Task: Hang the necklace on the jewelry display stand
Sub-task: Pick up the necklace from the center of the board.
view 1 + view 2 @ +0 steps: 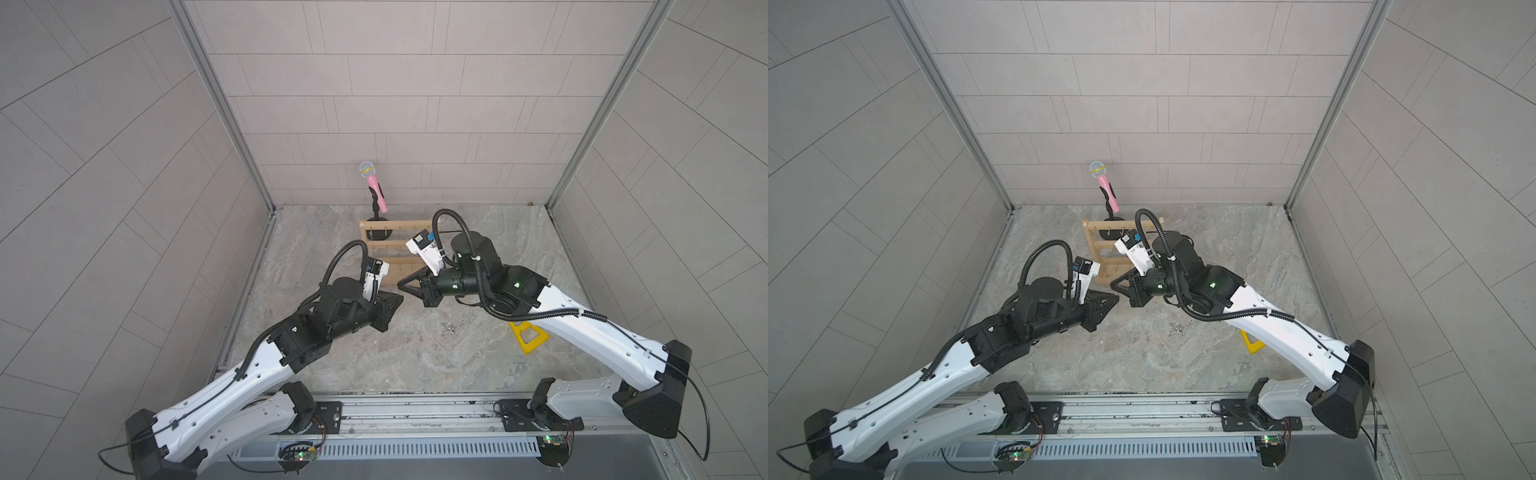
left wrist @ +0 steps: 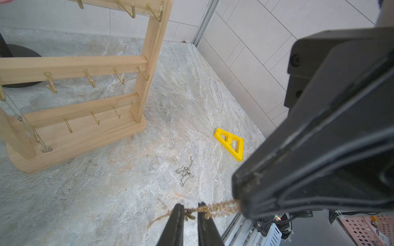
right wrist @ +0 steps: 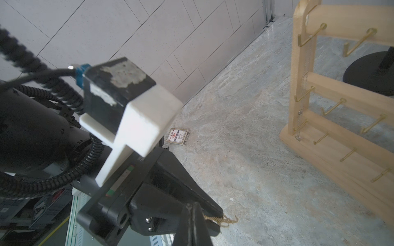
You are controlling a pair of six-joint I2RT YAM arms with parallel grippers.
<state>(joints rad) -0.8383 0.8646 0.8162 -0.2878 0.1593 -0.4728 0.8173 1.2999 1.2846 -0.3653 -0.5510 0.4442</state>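
Carrying is judged to be the step in hand, with the hanging itself not yet done. On the left, the left hand (image 2: 190, 207) is seen with its fingers narrowly parted. The gold necklace (image 2: 219, 207) is laid across their tips, a short tail drooping off the far side, and no firm pinch can be made out there. Further right, the chain is drawn in a short, nearly taut run into the right hand (image 3: 193, 210), which is clamped fully shut on it. The necklace is thus held in the air between the two hands, above the counter (image 2: 106, 191) and just in front of the jewelry display stand (image 2: 150, 70), with no hook touched. For the next move, it is judged that the span must be raised and carried back to a bare hook (image 2: 90, 77), with the loop kept open enough to drop over the tip, and only then let go. Around this, a small card box (image 3: 178, 136) is seen lying near the left wall. A silver necklace (image 2: 47, 149) is already hung by the stand's left post, so that hook is taken. A pink microphone (image 1: 374, 185) on its black base is set close behind the stand. A loose silver chain (image 1: 451, 329) is heaped on the counter, and a yellow triangular piece (image 1: 528, 336) lies further right, well apart. The way in is crowded: both hands are packed tip to tip before the lowest bar, and the jutting hooks could snag the chain.
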